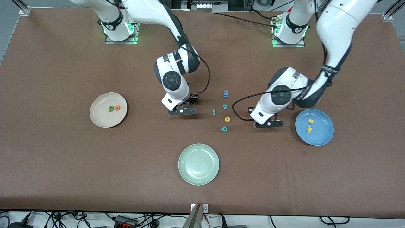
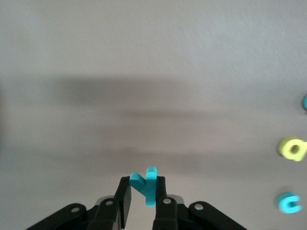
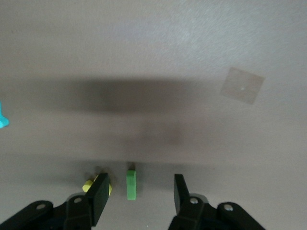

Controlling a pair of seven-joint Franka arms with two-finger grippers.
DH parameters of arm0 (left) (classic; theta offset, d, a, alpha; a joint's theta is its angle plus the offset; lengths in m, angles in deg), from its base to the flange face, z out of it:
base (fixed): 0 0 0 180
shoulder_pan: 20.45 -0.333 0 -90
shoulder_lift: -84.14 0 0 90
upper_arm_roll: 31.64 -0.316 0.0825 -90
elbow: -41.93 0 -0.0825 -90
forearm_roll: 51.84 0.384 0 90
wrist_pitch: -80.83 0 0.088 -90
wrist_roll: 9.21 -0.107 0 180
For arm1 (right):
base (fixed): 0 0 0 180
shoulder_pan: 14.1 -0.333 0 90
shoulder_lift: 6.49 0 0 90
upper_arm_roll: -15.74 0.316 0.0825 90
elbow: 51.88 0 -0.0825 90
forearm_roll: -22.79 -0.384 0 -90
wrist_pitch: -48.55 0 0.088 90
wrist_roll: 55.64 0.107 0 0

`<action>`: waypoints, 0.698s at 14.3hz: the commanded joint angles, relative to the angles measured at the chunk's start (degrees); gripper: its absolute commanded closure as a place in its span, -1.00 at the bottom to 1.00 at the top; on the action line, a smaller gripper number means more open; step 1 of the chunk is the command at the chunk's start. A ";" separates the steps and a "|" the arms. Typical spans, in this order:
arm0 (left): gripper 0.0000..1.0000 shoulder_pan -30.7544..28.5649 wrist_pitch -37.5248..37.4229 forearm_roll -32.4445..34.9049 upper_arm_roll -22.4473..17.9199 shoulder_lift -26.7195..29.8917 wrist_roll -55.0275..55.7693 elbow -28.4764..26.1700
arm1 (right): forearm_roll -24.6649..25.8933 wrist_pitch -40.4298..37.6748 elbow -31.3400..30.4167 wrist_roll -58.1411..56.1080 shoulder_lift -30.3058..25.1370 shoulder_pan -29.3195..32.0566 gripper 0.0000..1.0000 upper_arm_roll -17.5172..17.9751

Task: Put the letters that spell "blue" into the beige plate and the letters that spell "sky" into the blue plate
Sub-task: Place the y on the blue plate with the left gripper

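Two small foam letters, a dark green b/p shape (image 1: pixel 111 109) and an orange e (image 1: pixel 117 108), lie in the round cream-beige plate (image 1: pixel 98 119) toward the right arm's end of the surface. A yellow foam s (image 1: pixel 310 121) and yellow foam k (image 1: pixel 309 129) lie in the round bright blue plate (image 1: pixel 326 136) toward the left arm's end. The left gripper (image 2: pixel 145 194), beside the blue plate, has its fingers pinched on a teal foam y (image 2: pixel 145 184). The right gripper (image 3: pixel 139 191), low near mid-surface, has its fingers parted around a thin green foam bar l (image 3: pixel 131 184), not touching it; a yellow foam piece (image 3: pixel 88 185) sits against one finger.
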 commanded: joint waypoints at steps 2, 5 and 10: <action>0.88 -8.08 -1.13 0.81 -0.05 1.02 -21.80 1.37 | -1.22 0.93 0.63 0.42 1.40 -1.21 -0.08 -0.69; 0.88 -12.49 -1.30 0.81 -1.44 -0.73 -38.24 4.36 | -1.14 0.58 0.63 0.34 1.40 -1.29 0.07 -0.69; 0.88 -13.81 -1.22 7.40 -7.60 -3.28 -52.32 5.86 | -1.31 0.49 0.63 0.07 1.40 -1.21 0.08 -0.68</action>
